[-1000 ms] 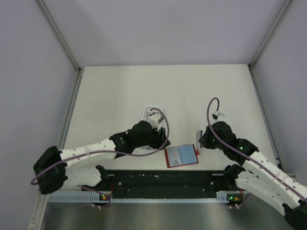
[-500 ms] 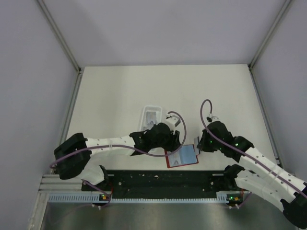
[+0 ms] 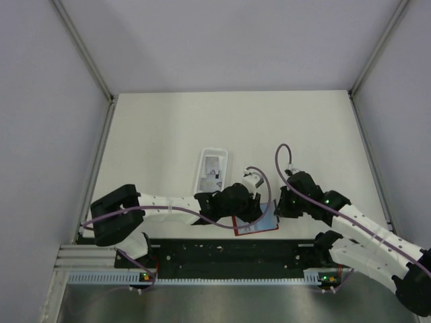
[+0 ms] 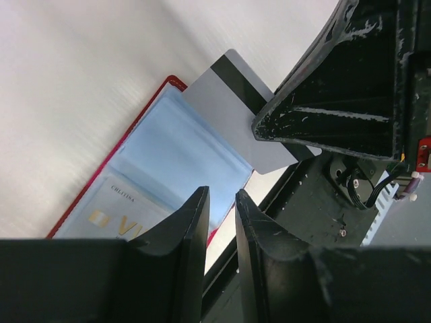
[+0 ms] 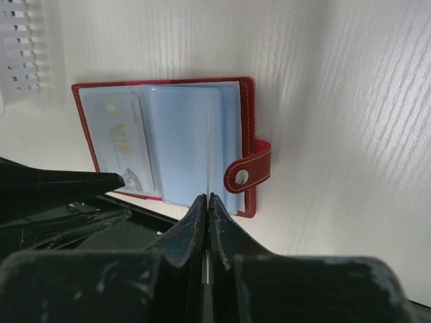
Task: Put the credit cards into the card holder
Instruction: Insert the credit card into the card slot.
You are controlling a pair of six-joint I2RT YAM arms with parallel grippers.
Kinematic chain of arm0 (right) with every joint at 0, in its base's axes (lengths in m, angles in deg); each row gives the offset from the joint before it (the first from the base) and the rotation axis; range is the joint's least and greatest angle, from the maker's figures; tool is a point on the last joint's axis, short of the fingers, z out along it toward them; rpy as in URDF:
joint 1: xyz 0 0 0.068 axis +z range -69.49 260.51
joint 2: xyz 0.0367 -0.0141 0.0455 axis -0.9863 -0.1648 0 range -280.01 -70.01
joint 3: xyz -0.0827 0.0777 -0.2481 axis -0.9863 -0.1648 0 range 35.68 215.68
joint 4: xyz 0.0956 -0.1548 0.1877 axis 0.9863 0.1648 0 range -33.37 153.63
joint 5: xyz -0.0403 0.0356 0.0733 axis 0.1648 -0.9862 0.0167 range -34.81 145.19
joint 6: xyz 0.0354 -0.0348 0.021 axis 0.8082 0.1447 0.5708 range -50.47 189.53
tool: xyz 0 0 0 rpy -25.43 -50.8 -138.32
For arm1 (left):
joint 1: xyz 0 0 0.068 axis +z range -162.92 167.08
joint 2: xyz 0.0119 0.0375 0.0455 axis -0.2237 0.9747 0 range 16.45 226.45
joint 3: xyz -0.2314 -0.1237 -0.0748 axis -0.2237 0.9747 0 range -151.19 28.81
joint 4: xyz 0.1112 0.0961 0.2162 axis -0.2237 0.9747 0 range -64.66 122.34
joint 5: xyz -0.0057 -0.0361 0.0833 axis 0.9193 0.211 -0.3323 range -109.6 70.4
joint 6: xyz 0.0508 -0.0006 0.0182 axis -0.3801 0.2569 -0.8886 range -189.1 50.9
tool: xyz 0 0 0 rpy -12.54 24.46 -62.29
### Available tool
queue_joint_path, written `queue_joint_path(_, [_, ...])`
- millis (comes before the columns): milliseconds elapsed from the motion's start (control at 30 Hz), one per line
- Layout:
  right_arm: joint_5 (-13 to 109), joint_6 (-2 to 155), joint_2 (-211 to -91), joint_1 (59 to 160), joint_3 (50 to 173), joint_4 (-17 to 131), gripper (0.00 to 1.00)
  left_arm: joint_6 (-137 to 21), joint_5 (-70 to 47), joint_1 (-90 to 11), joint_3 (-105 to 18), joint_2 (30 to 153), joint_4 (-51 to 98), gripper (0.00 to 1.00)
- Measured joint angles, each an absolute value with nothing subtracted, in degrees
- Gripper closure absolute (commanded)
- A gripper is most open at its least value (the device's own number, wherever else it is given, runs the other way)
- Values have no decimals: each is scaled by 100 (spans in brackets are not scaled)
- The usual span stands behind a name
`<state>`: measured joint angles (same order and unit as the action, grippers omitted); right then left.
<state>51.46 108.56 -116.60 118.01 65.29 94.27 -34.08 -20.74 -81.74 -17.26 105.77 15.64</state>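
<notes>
The card holder (image 3: 259,225) is a red wallet lying open at the table's near edge, with pale blue pockets (image 5: 178,141) and a clasp tab (image 5: 250,171). One card with gold letters (image 5: 124,141) sits in its left pocket. My right gripper (image 5: 207,198) is shut on a grey card, seen edge-on (image 5: 207,148), held upright over the right pocket. In the left wrist view that card (image 4: 232,101) shows a dark stripe. My left gripper (image 4: 221,202) hovers over the wallet's edge with a narrow gap and nothing between the jaws. In the top view the two grippers, left (image 3: 257,210) and right (image 3: 276,207), are close together.
A white tray (image 3: 202,176) behind the wallet holds another grey card (image 3: 214,165). A black rail (image 3: 229,252) and a white slotted strip (image 3: 222,277) run along the near edge. Grey walls enclose the table.
My left arm has swung right from the white tray to the wallet. My right gripper has come down a little with the card, near the wallet's right edge.
</notes>
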Motion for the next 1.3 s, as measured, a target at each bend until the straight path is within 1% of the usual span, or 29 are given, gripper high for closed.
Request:
queue_joint_path(400, [5338,11151,-11708,11801,6223,9443,100,-3248,-2070,-8351,-1924,11337,983,76])
queue_joint_path(633, [5373,11219,-11690,11801,6188,9427,100,-3093,-2044,-8423,-1909,11696,834,77])
queue_joint_path(1033, [5319,11284,-11743,11801,6078,9222,100,-2907,-2109,-8423,-1618,11696,651,79])
queue_joint_path(1300, [5314,11330,-11815,11801,6041,9172,100,-2796,-2271,-8423,-1234,11267,808,79])
